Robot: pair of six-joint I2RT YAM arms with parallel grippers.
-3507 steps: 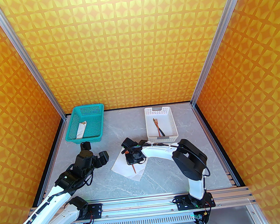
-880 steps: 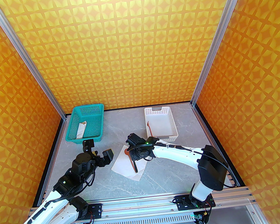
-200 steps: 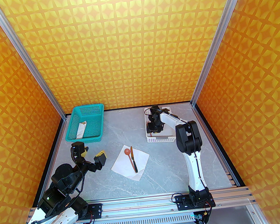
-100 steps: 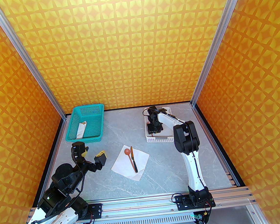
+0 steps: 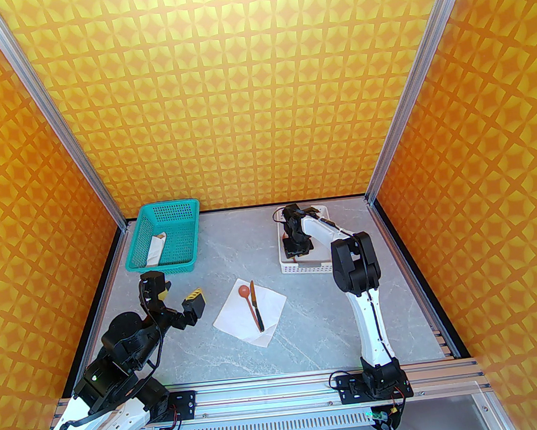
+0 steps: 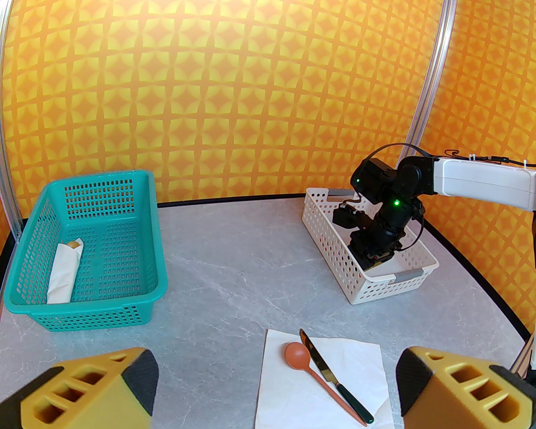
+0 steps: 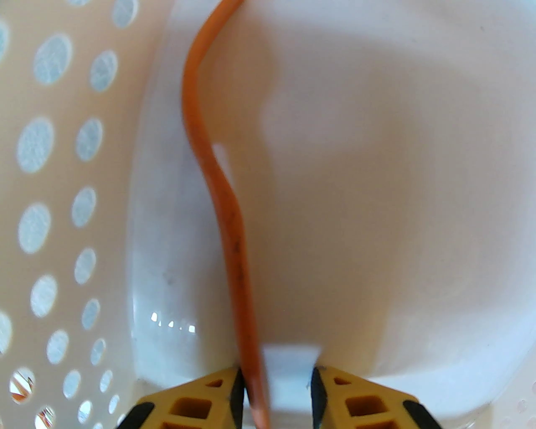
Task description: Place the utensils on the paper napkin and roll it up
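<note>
The white paper napkin [image 5: 267, 303] [image 6: 360, 368] lies mid-table with the reddish-brown spoon [image 5: 244, 291] [image 6: 298, 356] and the dark-handled knife [image 5: 256, 305] [image 6: 324, 368] side by side on it. The orange fork [image 7: 226, 218] lies on the floor of the white basket [image 5: 287, 268] [image 7: 54, 167]. My right gripper [image 5: 295, 250] [image 6: 377, 257] [image 7: 276, 398] reaches down into that basket, open, the fork's handle between its fingers and against the left pad [image 7: 235, 391]. Left of the napkin, my left gripper [image 5: 176, 294] [image 6: 276, 402] hovers open and holds nothing.
A teal basket [image 5: 183, 260] [image 6: 125, 293] at the back left holds a slim white paper tube [image 5: 154, 251] [image 6: 63, 272] with a tan tip. Orange patterned walls enclose the grey table on three sides.
Within the last second my right gripper has sunk slightly deeper into the white basket. The left arm has shifted only a little. Spoon, knife and napkin lie unmoved.
</note>
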